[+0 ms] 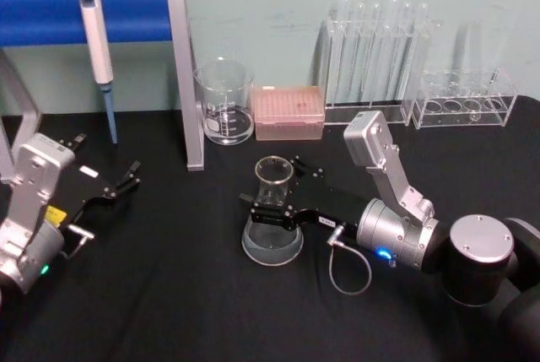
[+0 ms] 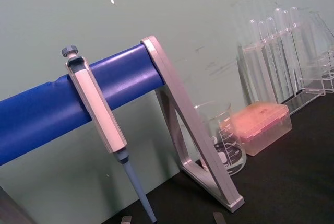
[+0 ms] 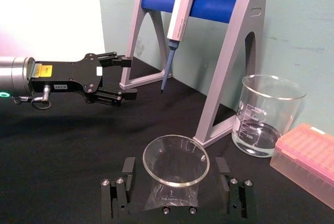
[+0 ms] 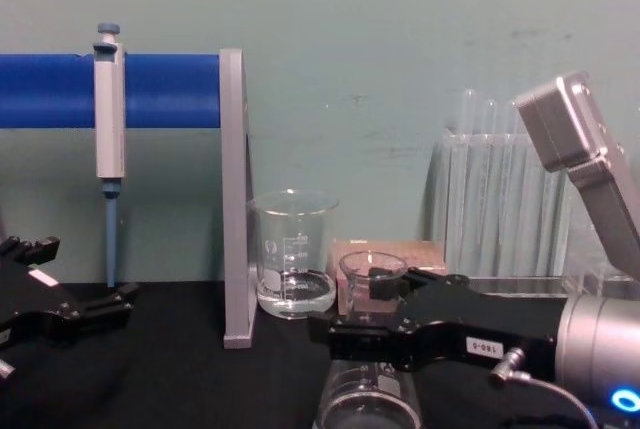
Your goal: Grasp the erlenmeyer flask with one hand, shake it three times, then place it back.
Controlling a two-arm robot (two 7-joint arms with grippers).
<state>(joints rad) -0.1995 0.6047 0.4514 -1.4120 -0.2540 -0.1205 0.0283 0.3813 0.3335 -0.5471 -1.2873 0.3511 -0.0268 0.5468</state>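
Observation:
The erlenmeyer flask is clear glass and stands upright on the black table, near the middle. My right gripper reaches in from the right with one jaw on each side of the flask's neck. In the right wrist view the flask's rim sits between the black fingers with a small gap on both sides, so the right gripper is open. The chest view shows the flask's neck between the right gripper's jaws. My left gripper rests open at the table's left, holding nothing.
A glass beaker with some liquid and a pink tip box stand behind the flask. A pipette hangs on the blue-barred stand at the back left. Test tubes in a rack and a clear rack are at the back right.

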